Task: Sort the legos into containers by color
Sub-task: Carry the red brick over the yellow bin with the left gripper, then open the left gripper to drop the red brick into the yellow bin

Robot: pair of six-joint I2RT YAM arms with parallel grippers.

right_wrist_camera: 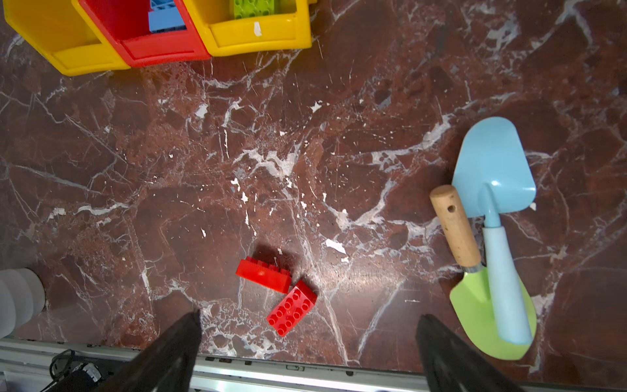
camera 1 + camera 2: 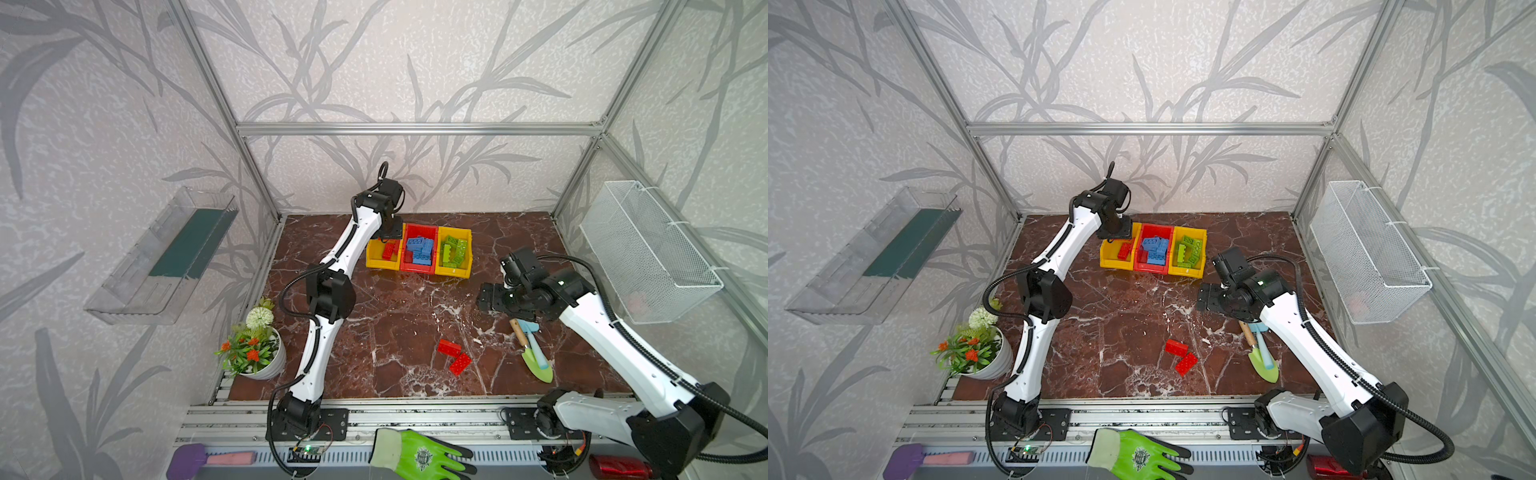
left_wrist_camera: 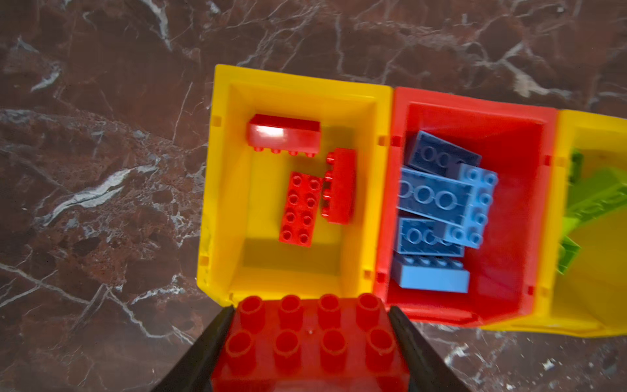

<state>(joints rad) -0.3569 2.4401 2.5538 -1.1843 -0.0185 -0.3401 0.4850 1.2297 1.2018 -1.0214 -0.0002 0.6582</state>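
**Left claw grips a red brick over the yellow bin**

The containers (image 2: pixel 417 268) sit right beneath the left claw (image 3: pixel 312 312). It is clamped on a red brick (image 3: pixel 310 342) above the rim of the left yellow bin (image 3: pixel 217 169), where three red bricks (image 3: pixel 300 207) lie. Blue bricks (image 3: pixel 434 200) fill the red bin (image 3: pixel 509 135) beside it. The right claw (image 1: pixel 309 317) stands wide and empty, with two loose red bricks (image 1: pixel 264 275) just ahead of its tips.

Both top views overlook the whole table (image 2: pixel 395 311); wrist views look closely down, sharing the containers (image 1: pixel 163 51).
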